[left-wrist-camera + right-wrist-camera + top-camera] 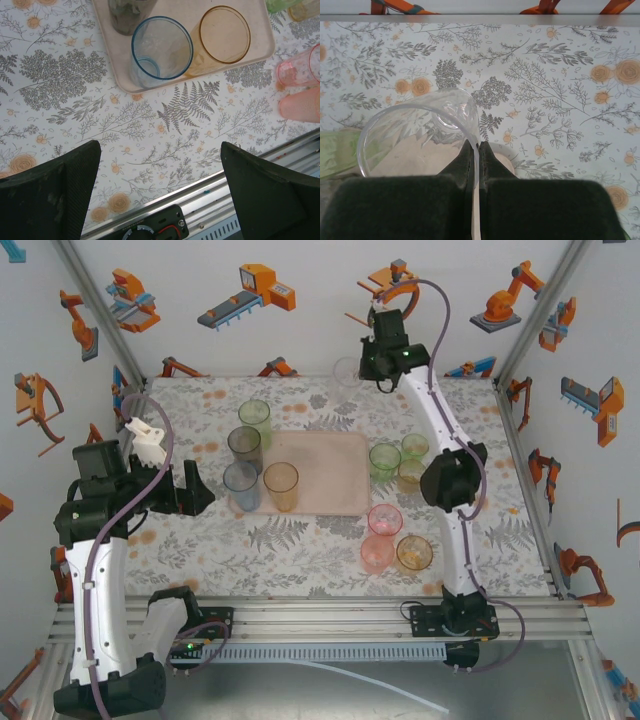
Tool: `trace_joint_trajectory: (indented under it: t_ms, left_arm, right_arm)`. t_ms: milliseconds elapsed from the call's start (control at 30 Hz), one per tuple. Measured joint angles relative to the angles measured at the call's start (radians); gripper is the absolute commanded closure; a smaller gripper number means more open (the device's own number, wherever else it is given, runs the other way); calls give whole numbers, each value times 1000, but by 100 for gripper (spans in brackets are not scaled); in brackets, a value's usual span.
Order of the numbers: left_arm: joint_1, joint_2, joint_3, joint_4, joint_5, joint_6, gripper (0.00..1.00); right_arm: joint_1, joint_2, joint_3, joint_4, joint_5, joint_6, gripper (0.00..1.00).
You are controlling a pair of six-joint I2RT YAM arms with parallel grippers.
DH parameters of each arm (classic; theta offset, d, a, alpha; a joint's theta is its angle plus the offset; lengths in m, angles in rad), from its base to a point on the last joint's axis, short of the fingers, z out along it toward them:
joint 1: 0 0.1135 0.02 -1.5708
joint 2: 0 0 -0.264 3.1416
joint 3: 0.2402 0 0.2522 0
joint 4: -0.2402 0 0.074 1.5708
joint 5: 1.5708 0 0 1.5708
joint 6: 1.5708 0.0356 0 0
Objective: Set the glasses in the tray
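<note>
Glassware sorting on a floral table (300, 550), seen from above: the right gripper (362, 364), raised over the table's far edge, pinches a clear glass (346, 372) by its rim. The left gripper (196, 488) hangs spread wide and empty just left of the tray (335, 465). A grey glass (244, 448), a blue glass (240, 485) and an amber glass (281, 485) stand on the tray's left part. A green glass (254, 420) stands at its far left corner, whether on the tray or just off it is unclear. Six loose glasses (385, 460), green, yellow, pink and orange, wait on the table to the tray's right.

From the left wrist, the left gripper (160, 192) holds its fingers (55, 195) far apart over bare table. The blue glass (162, 50) and amber glass (225, 35) stand upright at the near edge of the tray (150, 89).

From the right wrist, the right gripper (475, 150) is pressed together on the wall of the clear glass (417, 132), one finger inside the mouth, one outside.

The step in hand appears to be the carry. The next move calls for bringing the clear glass over the tray's bare right half, setting it upright, lowering it until the base sits, then releasing.
</note>
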Motion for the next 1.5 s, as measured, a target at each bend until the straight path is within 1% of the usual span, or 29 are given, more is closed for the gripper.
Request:
trace_joint_trajectory:
  t_ms: [433,733,933,1200,1500]
  left_arm:
    - [0,-10,0,0,0,-5,3]
    - [0,-15,0,0,0,-12,3]
    - [0,-21,0,0,-8,-12,3]
    - [0,-21,0,1,-12,-23,3]
    - [0,-40,0,4,-16,-23,3]
  right_arm:
    - [11,-203,-107,-72,-18,-40,100]
    - [81,-272,-205,-85,-30,-55,100]
    - [140,-278,-247,-108,-34,-61,100]
    - [239,-271,-253,-127,-35,-77,100]
    - [323,-144,-204,-134,-27,-82,100]
